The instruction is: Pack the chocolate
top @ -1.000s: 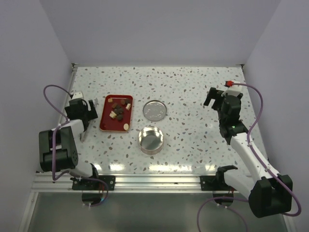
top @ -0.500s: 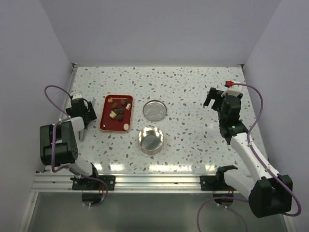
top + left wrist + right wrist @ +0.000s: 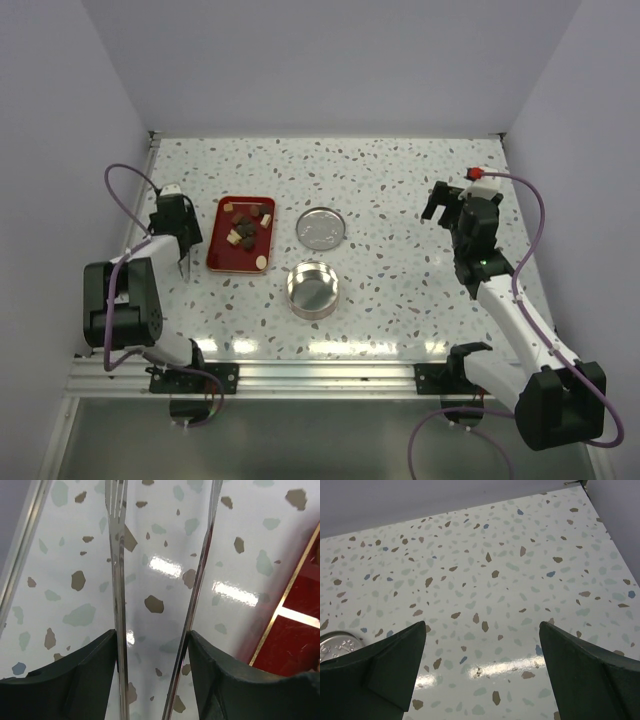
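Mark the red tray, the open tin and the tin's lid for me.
red tray [image 3: 222, 256], top external view, bare near-left corner.
open tin [image 3: 313, 292], top external view, bare inside floor.
lid [image 3: 322, 228], top external view, middle of its face.

- Robot arms: two, a left arm and a right arm.
- Red tray: one.
- Chocolate chunks on that tray: about eight. They are too small for a sure count, but roughly five are dark and three are pale.
- Round tin: one.
- Round tin lid: one, lying on its own.
- Metal tongs: one pair, showing two thin blades.
- Speckled table: one.
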